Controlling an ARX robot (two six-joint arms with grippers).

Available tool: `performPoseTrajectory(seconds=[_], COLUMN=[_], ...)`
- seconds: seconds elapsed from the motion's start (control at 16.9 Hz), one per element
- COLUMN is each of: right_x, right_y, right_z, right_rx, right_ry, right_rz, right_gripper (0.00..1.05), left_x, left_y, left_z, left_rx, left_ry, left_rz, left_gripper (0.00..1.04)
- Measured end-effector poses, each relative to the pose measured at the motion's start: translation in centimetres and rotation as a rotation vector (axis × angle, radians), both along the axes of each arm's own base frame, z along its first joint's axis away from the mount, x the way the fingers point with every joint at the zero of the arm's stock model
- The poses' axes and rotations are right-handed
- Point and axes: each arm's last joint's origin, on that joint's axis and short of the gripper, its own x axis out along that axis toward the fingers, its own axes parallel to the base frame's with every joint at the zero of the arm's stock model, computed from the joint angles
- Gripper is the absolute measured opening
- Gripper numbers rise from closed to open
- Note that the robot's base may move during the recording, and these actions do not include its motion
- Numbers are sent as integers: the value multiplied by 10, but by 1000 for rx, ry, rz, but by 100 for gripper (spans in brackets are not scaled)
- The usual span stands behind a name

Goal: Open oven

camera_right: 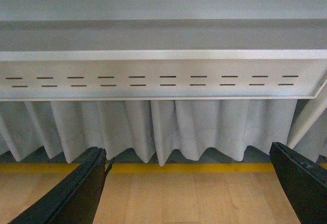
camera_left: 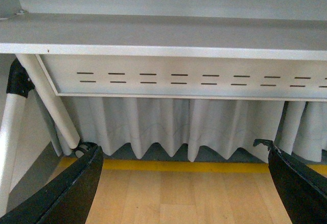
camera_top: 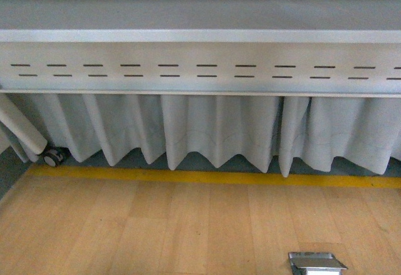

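The oven is out of view in all three views. My left gripper [camera_left: 181, 155] is open, its two black fingers [camera_left: 71, 188] spread wide over the wooden floor with nothing between them. My right gripper [camera_right: 190, 160] is open too, its black fingers [camera_right: 76, 193] far apart over the same floor, holding nothing. Neither arm shows in the front view.
A grey metal table frame [camera_top: 200, 68] with slotted panel runs across, its underside facing me. A white pleated curtain [camera_top: 213, 131] hangs behind it, above a yellow floor stripe [camera_top: 213, 177]. A white table leg [camera_top: 22, 124] with a caster [camera_top: 54, 157] stands at left. A metal floor box [camera_top: 316, 262] sits low right.
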Motion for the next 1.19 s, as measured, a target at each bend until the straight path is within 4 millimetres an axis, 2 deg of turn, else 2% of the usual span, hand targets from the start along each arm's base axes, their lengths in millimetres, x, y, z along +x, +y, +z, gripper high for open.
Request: performPoseTrajectory(seconds=[1.19], right_x=[0], right_y=[0], right_z=[0], right_rx=[0], right_ry=[0], right_rz=[0], right_gripper=[98], left_x=[0], left_y=[0], left_z=[0], left_rx=[0], left_ry=[0], left_rz=[0], left_gripper=[98])
